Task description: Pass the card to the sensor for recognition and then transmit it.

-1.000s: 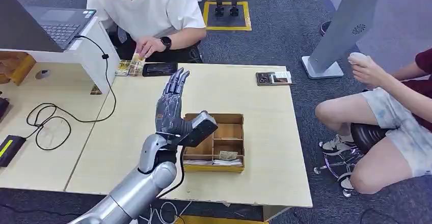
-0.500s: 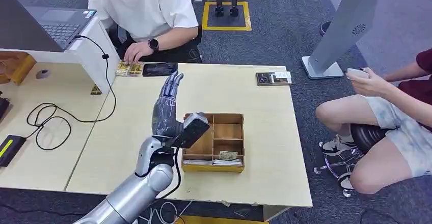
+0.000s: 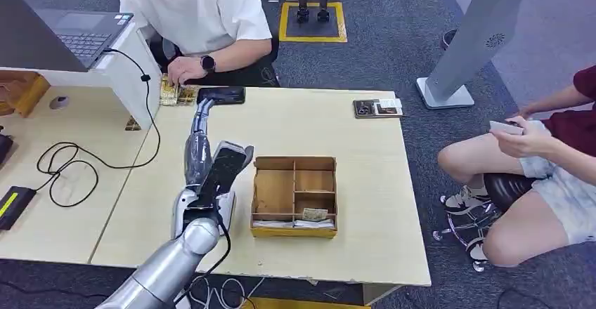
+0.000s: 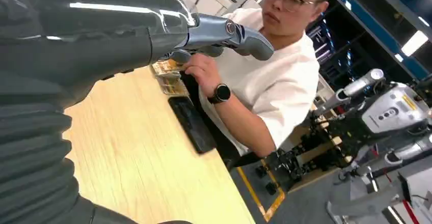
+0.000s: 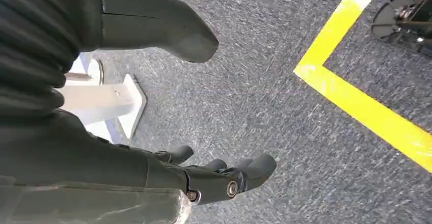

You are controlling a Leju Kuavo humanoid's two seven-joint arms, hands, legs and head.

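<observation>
My left hand (image 3: 199, 146) is stretched out flat above the table (image 3: 365, 182), turned edge-on, fingers straight and holding nothing. Its fingertips (image 4: 244, 35) point at a small pile of yellowish cards (image 3: 177, 96) at the table's far edge. A person in a white shirt rests a hand (image 3: 184, 70) on those cards (image 4: 170, 79). Right beside the cards lies the flat black sensor (image 3: 221, 95), seen up close as a dark slab (image 4: 192, 124). My right hand (image 5: 204, 173) hangs over grey carpet with fingers apart and nothing in it.
A wooden compartment box (image 3: 294, 195) stands just right of my left arm, with cards in its front slots. A laptop (image 3: 77, 31) and cables (image 3: 70, 168) lie on the left desk. A small dark card box (image 3: 377, 107) sits far right. Another person (image 3: 541, 161) sits right of the table.
My left hand has swung left and forward, turning edge-on toward the cards. The person's hand shifted slightly left on the card pile. The seated person at right lowered both hands.
</observation>
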